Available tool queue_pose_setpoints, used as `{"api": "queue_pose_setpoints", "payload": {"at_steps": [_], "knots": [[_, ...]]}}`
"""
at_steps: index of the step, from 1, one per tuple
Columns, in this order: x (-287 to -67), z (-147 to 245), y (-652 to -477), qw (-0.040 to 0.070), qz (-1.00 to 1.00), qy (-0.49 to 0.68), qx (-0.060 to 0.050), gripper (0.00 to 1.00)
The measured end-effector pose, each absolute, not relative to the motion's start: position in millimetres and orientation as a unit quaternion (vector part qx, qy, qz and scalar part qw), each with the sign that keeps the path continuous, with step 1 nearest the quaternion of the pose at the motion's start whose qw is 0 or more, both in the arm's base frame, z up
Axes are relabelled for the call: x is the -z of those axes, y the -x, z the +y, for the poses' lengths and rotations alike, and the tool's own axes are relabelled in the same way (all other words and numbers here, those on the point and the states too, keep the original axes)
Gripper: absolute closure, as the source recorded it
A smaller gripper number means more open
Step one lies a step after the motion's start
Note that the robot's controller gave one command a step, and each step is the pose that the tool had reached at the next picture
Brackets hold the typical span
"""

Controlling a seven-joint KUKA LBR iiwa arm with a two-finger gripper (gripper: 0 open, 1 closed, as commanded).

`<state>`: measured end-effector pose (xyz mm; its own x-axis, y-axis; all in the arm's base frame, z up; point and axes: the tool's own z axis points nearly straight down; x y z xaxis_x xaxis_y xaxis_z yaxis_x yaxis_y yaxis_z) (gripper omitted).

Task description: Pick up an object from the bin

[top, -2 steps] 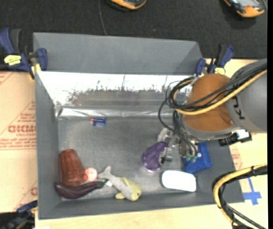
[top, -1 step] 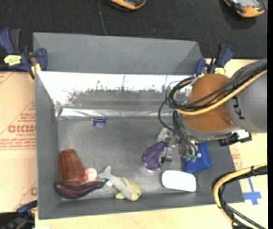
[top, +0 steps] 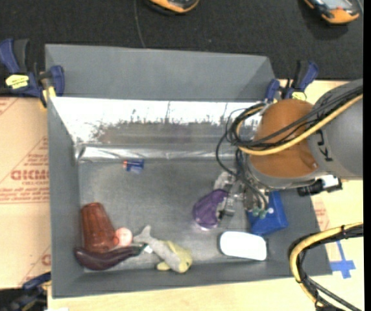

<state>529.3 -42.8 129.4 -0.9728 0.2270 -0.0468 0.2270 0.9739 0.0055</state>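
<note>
Your gripper (top: 229,205) is down in the right half of the bin (top: 166,196), about midway between the back and front edges. It sits against the right side of a rounded purple lump (top: 206,212), the nearest thing to it. I cannot tell from above whether the tool is apart or together, nor whether it is touching the lump or only just beside it, because the orange wrist cover and cables hide much of it. Check that first.

If you take the purple lump, I judge that you need to centre over it. At present the tool looks offset toward the lump's right edge, so a closing grip there may only pinch the side and squirt it away. Move a little toward the bin's left edge, then go straight down.

Mind the neighbours. A blue block (top: 268,219) lies just beside the tool on the side of the bin's right edge. A white oval pad (top: 242,245) lies near the front edge, close below both. Either could get nudged or caught in the grip.

The reddish cup (top: 96,227), pink ball (top: 123,237) and cream toy (top: 169,254) lie heaped toward the front left corner, well apart from the tool. Leave them alone. Lift vertically and confirm that something is in the grip before moving off.
</note>
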Motion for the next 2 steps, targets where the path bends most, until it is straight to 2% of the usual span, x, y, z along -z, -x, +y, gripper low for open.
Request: {"api": "queue_pose_setpoints", "payload": {"at_steps": [1, 2], "knots": [[-129.5, -42.8, -529.3, 0.024, 0.993, -0.114, 0.0, 1.0], [-140.9, -47.7, -532.9, 0.024, 0.995, -0.099, 0.0, 1.0]]}}
